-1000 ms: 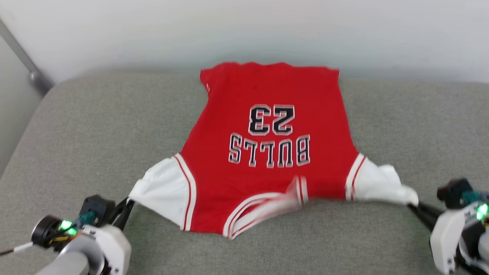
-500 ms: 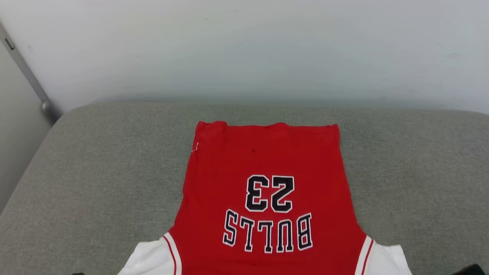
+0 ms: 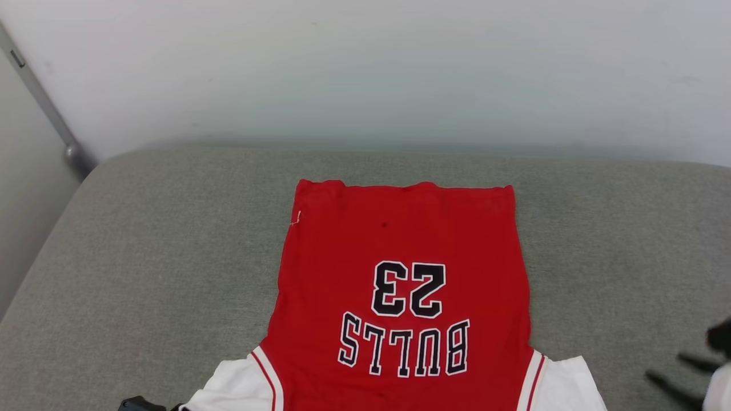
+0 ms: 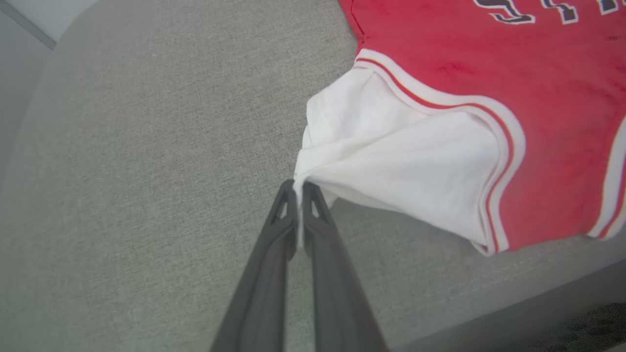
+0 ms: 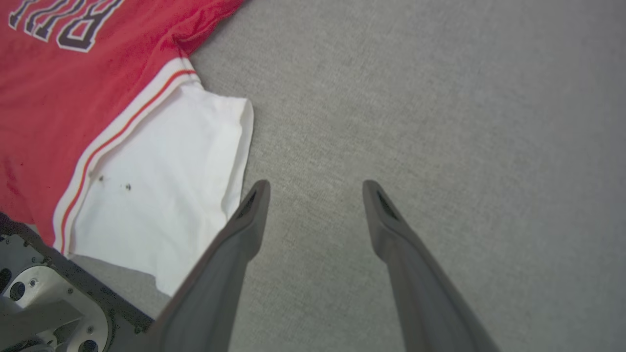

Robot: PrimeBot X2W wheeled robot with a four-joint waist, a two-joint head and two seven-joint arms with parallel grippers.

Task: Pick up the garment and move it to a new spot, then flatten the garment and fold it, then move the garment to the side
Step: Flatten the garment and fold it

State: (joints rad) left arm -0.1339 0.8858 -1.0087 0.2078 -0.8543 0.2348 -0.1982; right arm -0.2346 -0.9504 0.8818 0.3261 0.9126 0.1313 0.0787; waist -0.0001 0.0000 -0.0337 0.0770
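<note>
left gripper [image 4: 298,185] clamped on white sleeve [image 4: 391,161] tip of the garment [image 4: 489,73]. right gripper [image 5: 315,188] splayed, empty, other sleeve [image 5: 161,195] just beside its finger. garment flat on cushion [image 3: 143,257], print up, long axis running toward wall [image 3: 365,68], between both arms.

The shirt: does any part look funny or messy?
Yes. The white sleeve by the left gripper is bunched to a point, pinched in its shut jaws. The other sleeve lies flat, with two small dark specks.
</note>
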